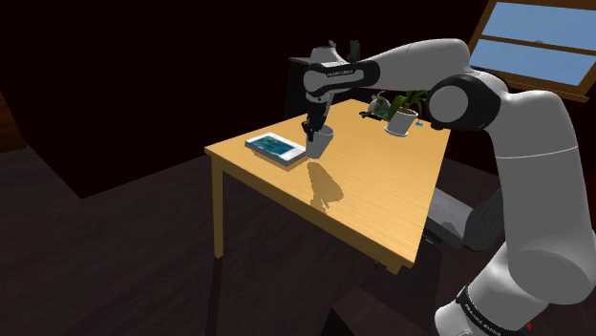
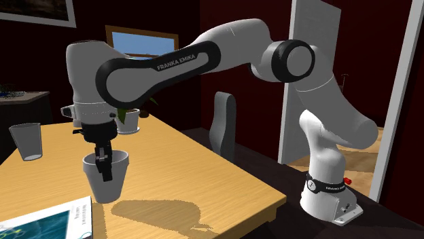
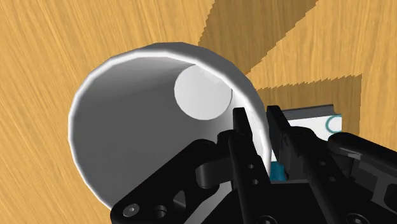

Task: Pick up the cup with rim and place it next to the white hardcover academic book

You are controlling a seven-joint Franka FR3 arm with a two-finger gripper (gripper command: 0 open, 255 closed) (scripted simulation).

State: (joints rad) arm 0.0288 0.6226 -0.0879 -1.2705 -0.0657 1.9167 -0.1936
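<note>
Wrist view: the gripper (image 3: 257,118) pinches the wall of the white cup (image 3: 127,133), one finger inside and one outside. The cup sits straight under the hand, upright, just beside the book (image 1: 275,147) on the wooden table (image 1: 382,210). Next comes letting it go, I think.

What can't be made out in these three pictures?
1. Book: in the second exterior view, cut off by the lower left corner. In the wrist view, mostly behind the gripper.
2. Book's title: too small in the shoulder view.
3. Plant: in the second exterior view, partly behind the arm.
4. Cup's underside: in the wrist view, hidden by its own wall.
</note>
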